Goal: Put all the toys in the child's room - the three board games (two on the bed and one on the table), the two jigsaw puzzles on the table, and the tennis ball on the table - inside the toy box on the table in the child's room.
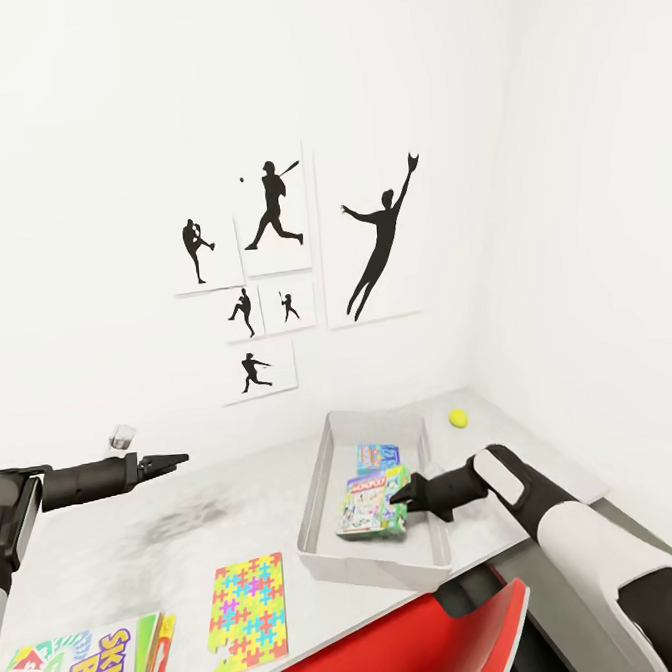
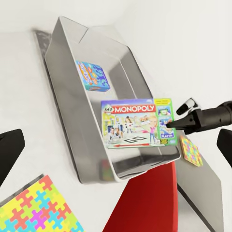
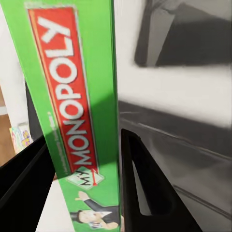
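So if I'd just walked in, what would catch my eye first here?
Probably the right gripper holding a Monopoly box over the grey toy box on the table, where a small blue game already lies. Then the bright jigsaw puzzle near the table's front edge, and the black baseball silhouettes on the white wall.

Red chair (image 1: pixel 418 646) (under desk edge)
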